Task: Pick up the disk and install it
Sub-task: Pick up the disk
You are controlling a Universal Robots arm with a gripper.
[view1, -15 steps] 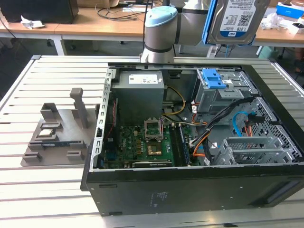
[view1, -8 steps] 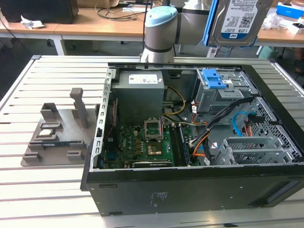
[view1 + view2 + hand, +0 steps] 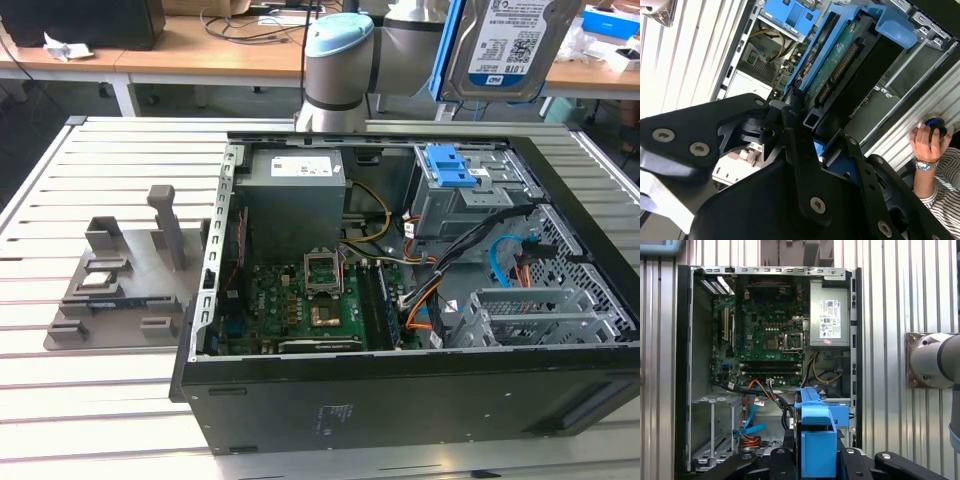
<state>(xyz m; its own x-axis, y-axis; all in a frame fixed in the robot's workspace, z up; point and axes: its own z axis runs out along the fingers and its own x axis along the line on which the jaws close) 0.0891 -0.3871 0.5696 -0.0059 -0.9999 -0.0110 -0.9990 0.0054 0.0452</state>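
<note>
The disk (image 3: 508,45), a silver drive with a white-and-blue label and blue side rails, hangs high above the back right corner of the open computer case (image 3: 300,420). In the second wrist view my gripper (image 3: 799,116) is shut on the disk (image 3: 837,60), its black fingers (image 3: 790,107) clamping the blue rails. In the first wrist view the disk (image 3: 818,440) shows edge-on between the fingers, above the case's drive-bay end. The drive bay with its blue latch plate (image 3: 453,168) sits below the held disk.
A grey plastic stand (image 3: 130,275) with upright posts rests on the slatted table (image 3: 90,400) at the exterior view's left. Inside the case are the motherboard (image 3: 300,300), power supply (image 3: 295,195) and loose cables (image 3: 470,255). A person's hand (image 3: 927,145) is beside the table.
</note>
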